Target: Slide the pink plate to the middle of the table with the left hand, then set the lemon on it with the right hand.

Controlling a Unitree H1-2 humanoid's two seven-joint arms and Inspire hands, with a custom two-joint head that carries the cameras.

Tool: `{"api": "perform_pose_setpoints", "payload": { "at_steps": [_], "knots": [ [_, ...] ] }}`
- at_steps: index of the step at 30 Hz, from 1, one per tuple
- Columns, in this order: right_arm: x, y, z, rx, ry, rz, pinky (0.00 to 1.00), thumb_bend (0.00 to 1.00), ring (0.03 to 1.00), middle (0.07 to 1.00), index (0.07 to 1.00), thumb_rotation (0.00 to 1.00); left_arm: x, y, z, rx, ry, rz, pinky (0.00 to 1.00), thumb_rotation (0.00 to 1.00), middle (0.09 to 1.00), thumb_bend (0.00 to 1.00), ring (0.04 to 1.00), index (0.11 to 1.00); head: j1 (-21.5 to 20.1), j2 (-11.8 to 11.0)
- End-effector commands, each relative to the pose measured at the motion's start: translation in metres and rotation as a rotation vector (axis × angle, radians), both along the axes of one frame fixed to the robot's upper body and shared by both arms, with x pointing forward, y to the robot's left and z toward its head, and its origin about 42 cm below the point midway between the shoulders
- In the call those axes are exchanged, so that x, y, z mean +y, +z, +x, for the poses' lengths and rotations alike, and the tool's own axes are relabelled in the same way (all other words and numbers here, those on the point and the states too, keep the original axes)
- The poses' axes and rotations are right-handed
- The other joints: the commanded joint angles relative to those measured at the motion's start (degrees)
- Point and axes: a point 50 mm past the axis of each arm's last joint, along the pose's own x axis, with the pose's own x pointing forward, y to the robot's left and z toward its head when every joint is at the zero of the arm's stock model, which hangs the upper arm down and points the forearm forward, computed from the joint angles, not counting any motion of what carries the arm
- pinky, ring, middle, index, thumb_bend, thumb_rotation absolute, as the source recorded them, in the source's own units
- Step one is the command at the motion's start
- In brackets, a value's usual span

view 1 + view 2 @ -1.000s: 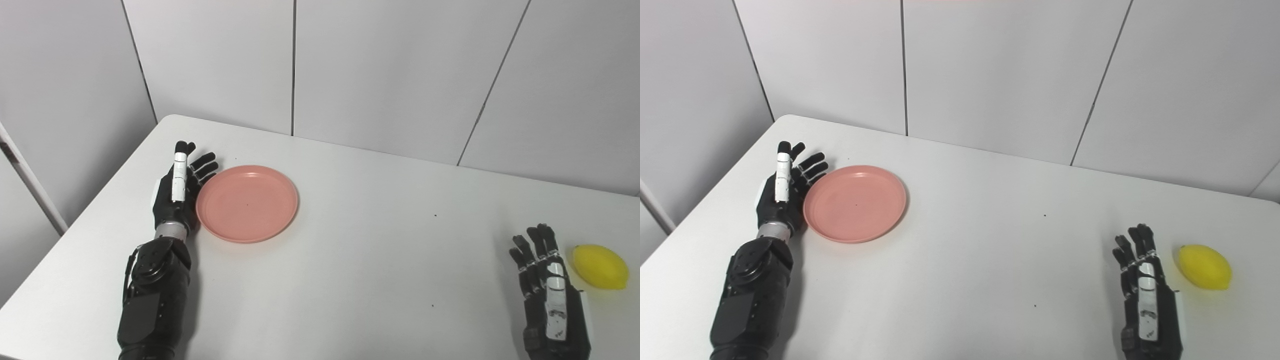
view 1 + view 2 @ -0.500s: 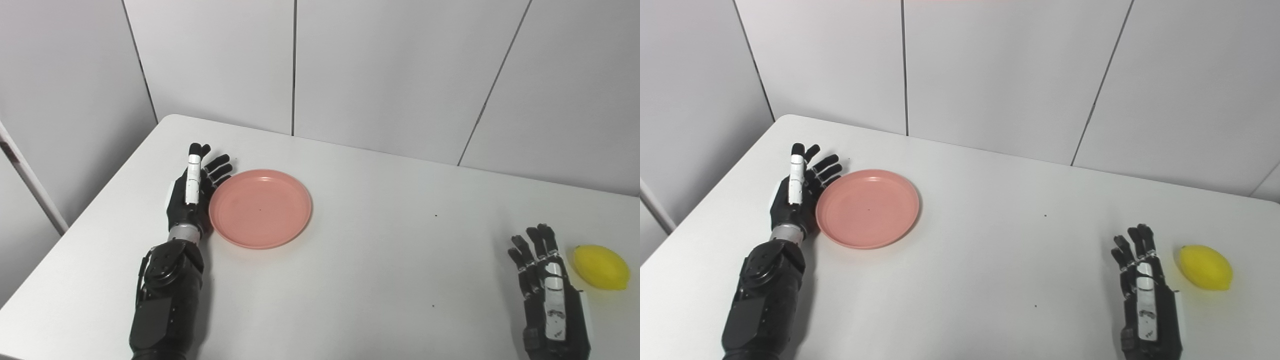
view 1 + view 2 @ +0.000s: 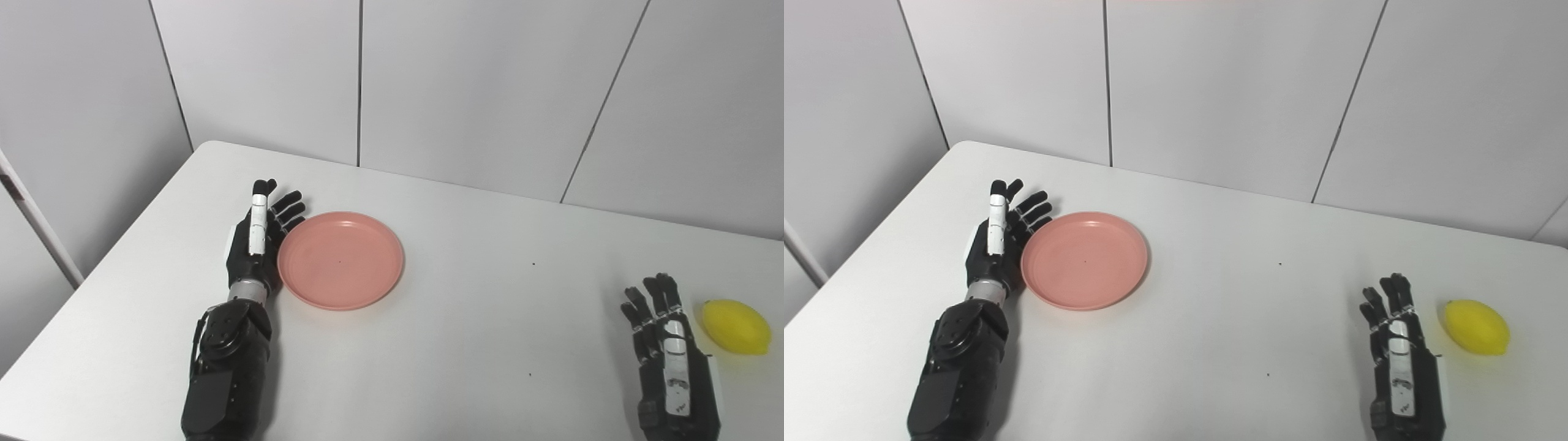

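Pushing plate, lemon untouched

Left eye view: left hand [image 3: 254, 245] flat, fingers spread, holding nothing, its edge against the left rim of the pink plate [image 3: 340, 260], left of table [image 3: 465, 343] centre.

Right eye view: right hand [image 3: 1399, 355] open, empty, near right. Lemon [image 3: 1477, 327] just right of it, apart.

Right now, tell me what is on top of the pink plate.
Nothing: the pink plate is bare. The lemon lies on the table at far right. What is under the plate is hidden.
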Motion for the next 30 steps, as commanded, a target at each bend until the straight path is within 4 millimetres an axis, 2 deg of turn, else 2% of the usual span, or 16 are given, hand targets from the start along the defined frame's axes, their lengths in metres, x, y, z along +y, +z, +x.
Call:
{"api": "perform_pose_setpoints", "payload": {
  "at_steps": [1,13,22,30],
  "knots": [
    [0.014,-0.022,-0.013,0.095,0.011,0.046,0.93,0.65,0.908,0.947,0.938,0.79,-0.011,-0.005,-0.002,0.003,0.003,-0.003,0.75,0.83,0.757,0.83,0.765,0.888,0.04,0.08],
    [0.021,-0.020,-0.013,0.106,0.015,0.066,0.92,0.65,0.901,0.943,0.933,0.76,-0.040,-0.016,-0.008,0.000,-0.044,-0.012,0.74,0.82,0.728,0.80,0.736,0.887,-1.87,0.77],
    [0.025,-0.019,-0.012,0.113,0.010,0.061,0.91,0.67,0.898,0.941,0.926,0.76,-0.050,-0.019,-0.013,-0.004,-0.040,-0.038,0.78,0.83,0.741,0.78,0.765,0.904,-3.03,1.06],
    [0.030,-0.019,-0.011,0.117,0.007,0.063,0.90,0.69,0.887,0.935,0.919,0.75,-0.058,-0.019,-0.019,-0.017,-0.028,-0.043,0.78,0.82,0.720,0.76,0.754,0.890,-4.98,1.60]
  ]
}}
